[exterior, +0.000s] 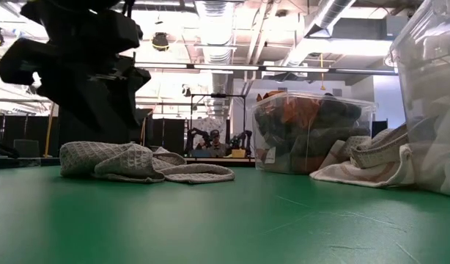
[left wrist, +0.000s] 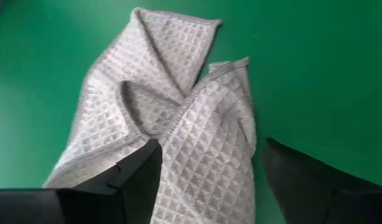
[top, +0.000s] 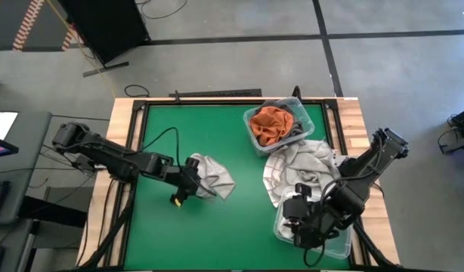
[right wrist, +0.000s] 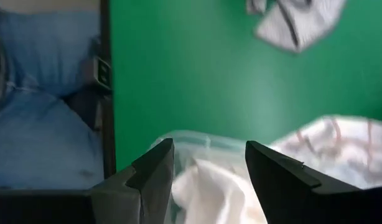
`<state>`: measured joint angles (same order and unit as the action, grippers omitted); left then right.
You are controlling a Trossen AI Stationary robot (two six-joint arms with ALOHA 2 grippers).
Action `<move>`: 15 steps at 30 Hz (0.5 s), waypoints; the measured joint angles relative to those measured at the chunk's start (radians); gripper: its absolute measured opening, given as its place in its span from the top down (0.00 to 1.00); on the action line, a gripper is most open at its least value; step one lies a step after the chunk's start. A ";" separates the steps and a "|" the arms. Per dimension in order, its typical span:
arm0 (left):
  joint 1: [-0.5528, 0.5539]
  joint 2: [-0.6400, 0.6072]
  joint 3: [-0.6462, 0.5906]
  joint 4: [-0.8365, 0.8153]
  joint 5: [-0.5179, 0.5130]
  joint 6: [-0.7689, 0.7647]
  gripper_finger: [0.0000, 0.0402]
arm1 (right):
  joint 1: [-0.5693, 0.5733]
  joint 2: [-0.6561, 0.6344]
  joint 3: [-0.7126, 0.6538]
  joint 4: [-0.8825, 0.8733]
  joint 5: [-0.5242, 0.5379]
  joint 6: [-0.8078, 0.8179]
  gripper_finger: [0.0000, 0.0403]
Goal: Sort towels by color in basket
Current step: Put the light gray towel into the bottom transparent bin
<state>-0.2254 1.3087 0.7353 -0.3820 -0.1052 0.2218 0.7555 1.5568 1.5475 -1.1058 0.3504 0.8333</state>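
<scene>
Two clear bins (top: 276, 128) are sitting on the green table (top: 156, 227); the nearer bin's contents are largely hidden beneath the right gripper (right wrist: 206, 167), hovering open and empty. Left gripper (left wrist: 206, 177) is straddling, open, one grey towel (left wrist: 172, 118).

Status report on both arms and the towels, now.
Left gripper open, astride the grey towel on the green table. Right gripper open above the near bin holding white cloth. Orange towel in the far bin. Nothing blocking.
</scene>
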 joint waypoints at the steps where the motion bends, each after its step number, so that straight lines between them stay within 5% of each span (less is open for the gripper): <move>1: 0.011 0.002 0.000 0.000 0.014 0.000 0.32 | 0.000 0.000 0.000 0.024 0.014 -0.024 0.42; 15: 0.139 0.283 0.005 0.171 0.114 0.082 0.25 | 0.000 0.001 0.000 0.233 0.161 -0.259 0.42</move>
<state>-0.0863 1.5920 0.7407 -0.2115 0.0087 0.3035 0.7555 1.5581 1.5475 -0.8732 0.5114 0.5739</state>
